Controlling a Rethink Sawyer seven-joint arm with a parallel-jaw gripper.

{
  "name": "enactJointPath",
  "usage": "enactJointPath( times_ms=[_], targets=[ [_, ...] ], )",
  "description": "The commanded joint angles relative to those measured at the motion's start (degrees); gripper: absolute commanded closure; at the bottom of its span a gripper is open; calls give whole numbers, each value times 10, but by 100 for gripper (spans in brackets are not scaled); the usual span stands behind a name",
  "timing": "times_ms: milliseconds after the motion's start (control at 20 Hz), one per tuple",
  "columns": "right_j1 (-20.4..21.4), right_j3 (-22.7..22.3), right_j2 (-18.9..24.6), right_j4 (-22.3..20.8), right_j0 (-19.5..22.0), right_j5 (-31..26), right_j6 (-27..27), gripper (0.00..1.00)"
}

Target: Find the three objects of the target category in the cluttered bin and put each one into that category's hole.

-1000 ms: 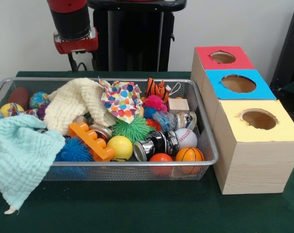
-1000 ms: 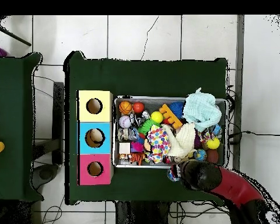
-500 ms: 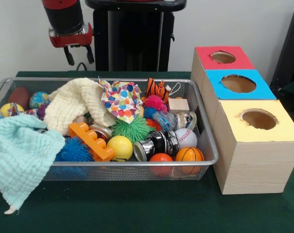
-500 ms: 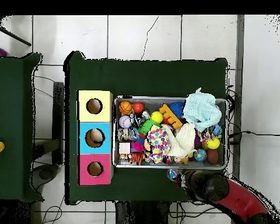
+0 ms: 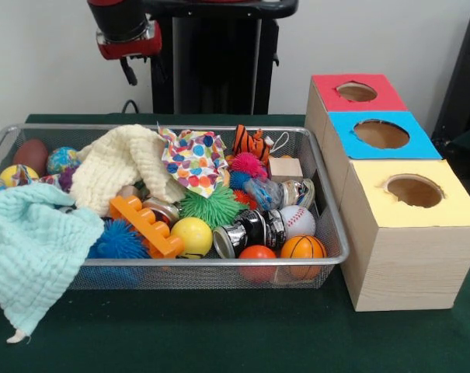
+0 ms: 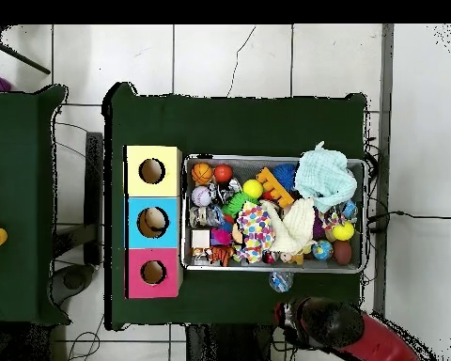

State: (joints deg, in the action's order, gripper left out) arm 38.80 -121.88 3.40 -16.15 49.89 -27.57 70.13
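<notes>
Gripper [image 5: 141,70] hangs high at about eleven o'clock in the front view, well above the bin [image 5: 332,233] and behind its far wall. It has risen and slid rightward over the last second. From above, the gripper [image 6: 290,315] has drawn back from the bin's rim toward six o'clock. It is open, and no object shows in it.

Nothing in the bin has shifted. The mint cloth [image 5: 33,249] drapes over the wall at nine o'clock, and the cream cloth [image 5: 118,167] and spotted cloth [image 5: 194,159] cover the middle. The yellow ball [image 5: 191,235], baseball [image 5: 297,220] and basketball [image 5: 303,247] lie exposed toward five o'clock.

From above, a small bluish round thing [image 6: 280,280] sits on the table just outside the bin's wall.

At three o'clock stand the red box [image 5: 328,89], blue box [image 5: 343,128] and yellow box [image 5: 367,186]. From above, all three boxes' holes show something pale inside.

My reading is that this retreat gains nothing for the task, and a fresh descent into the bin is still needed.
</notes>
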Motion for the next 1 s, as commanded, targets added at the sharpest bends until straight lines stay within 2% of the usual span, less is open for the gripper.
enactJointPath(
  times_ms=[50, 650, 1000],
  targets=[
    [-29, -17, 19, 18, -5, 79, 120, 0],
    [-69, 50, 53, 37, -35, 57, 91, 0],
    [-74, 55, 60, 37, -31, 57, 80, 0]
  ],
)
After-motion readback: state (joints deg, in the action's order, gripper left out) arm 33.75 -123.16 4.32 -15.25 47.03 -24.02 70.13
